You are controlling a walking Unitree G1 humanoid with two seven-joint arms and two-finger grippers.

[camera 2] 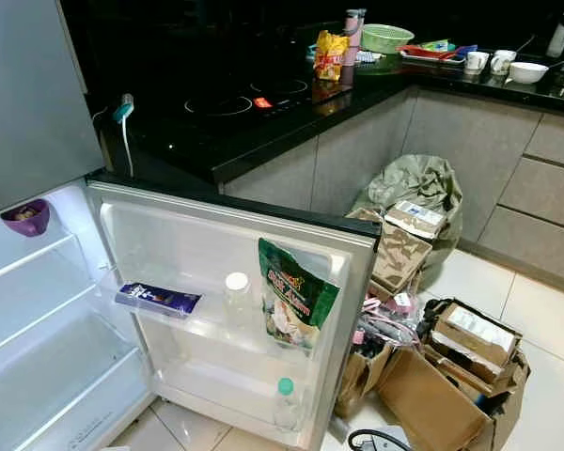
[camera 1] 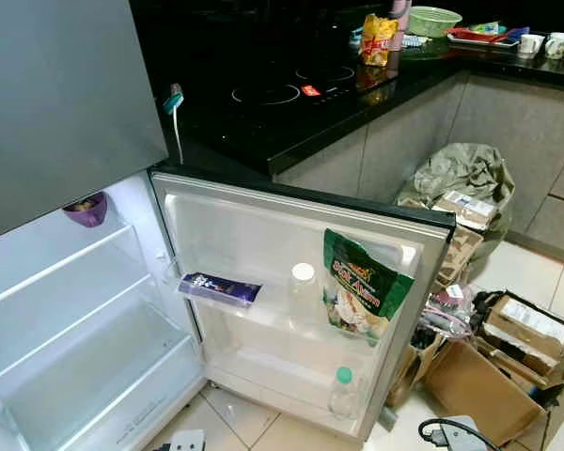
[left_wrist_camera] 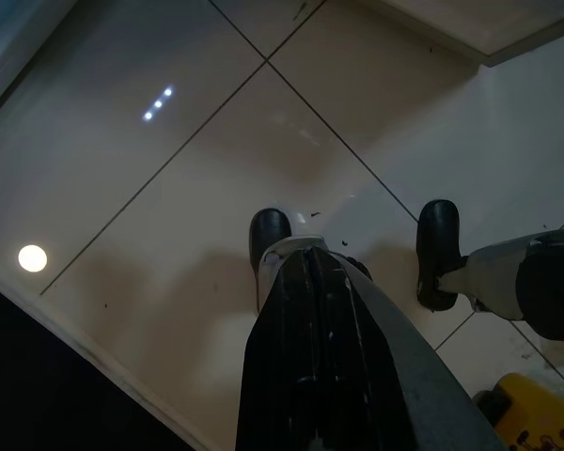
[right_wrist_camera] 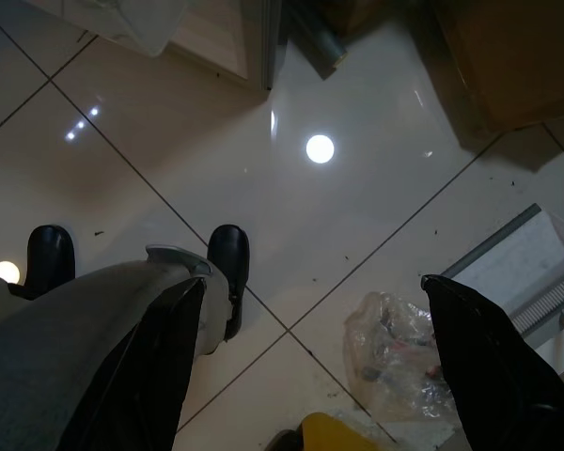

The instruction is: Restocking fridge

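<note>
Green snack bag (camera 1: 365, 287) sat in the fridge door (camera 1: 263, 240); left gripper (left_wrist_camera: 310, 310) closed, right gripper (right_wrist_camera: 315, 338) spread, both floorward.

Glossy black countertop (camera 1: 263, 132), brown cardboard boxes (camera 1: 489, 376)

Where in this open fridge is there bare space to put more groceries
Free: the main shelves below the purple bowl, and the lower door bin left of the green-capped bottle. Crowded: the upper door shelf, with purple packet, white-capped bottle and green bag.
</note>
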